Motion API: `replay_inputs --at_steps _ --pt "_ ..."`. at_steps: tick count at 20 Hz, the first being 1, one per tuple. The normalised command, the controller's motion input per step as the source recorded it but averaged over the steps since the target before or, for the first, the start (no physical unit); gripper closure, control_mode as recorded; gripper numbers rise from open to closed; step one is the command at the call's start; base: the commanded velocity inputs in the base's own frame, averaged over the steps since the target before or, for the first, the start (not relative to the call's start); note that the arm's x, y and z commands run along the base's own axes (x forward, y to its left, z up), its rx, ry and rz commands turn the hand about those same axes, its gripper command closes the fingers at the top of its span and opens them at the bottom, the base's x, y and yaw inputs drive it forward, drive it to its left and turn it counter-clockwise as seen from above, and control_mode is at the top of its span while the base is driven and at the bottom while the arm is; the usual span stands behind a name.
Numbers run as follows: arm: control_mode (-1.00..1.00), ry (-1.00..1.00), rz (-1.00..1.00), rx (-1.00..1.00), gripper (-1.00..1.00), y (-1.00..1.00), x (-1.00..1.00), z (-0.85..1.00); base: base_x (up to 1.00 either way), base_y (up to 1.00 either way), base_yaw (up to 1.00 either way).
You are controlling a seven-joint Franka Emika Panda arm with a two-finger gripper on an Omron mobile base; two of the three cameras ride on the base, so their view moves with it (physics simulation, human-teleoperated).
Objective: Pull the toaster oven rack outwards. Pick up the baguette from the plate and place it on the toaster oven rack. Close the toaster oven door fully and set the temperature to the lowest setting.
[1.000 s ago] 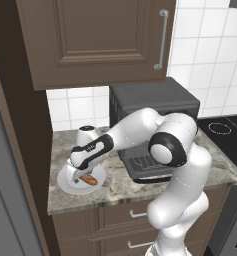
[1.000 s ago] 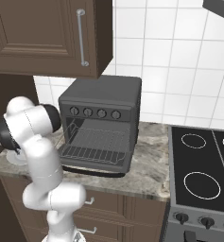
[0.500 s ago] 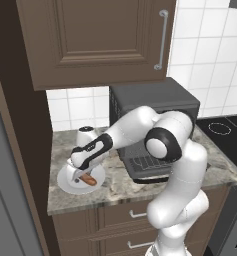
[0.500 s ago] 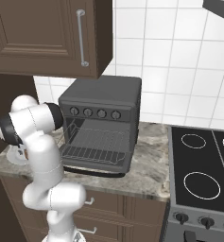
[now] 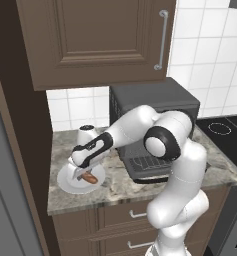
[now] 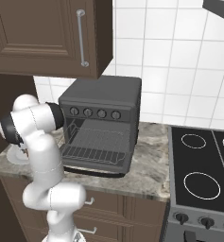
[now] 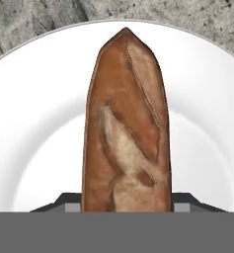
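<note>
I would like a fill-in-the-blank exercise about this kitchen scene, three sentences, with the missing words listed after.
1. The golden-brown baguette lies on the round white ____.
2. The dark grey toaster oven's drop-down door is ____.
3. The thin grey wire rack sits pulled ____ of the oven, over the door.

Missing words: plate; open; out
</note>
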Motion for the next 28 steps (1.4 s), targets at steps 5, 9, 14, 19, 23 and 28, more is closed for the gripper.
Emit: replay_inputs --at_steps 5,9,14,19,23,28 --pt "-1.0 -0.01 0.0 0.02 1.0 -0.38 0.09 0.37 0.0 0.0 0.0" --pt "-1.0 -0.12 0.02 -0.02 1.0 -0.43 0.0 0.63 0.0 0.0 0.0" --pt "-1.0 -0.12 0.0 -0.04 1.0 -0.68 0.0 0.53 0.0 0.0 0.0" --pt "-1.0 -0.22 0.0 0.0 1.0 -0.85 -0.08 0.72 0.0 0.0 0.0" --pt "-1.0 -0.29 0.07 0.0 1.0 -0.8 -0.41 0.9 0.0 0.0 0.0" --pt "-1.0 -0.31 0.14 0.0 1.0 -0.54 -0.68 0.95 0.0 0.0 0.0"
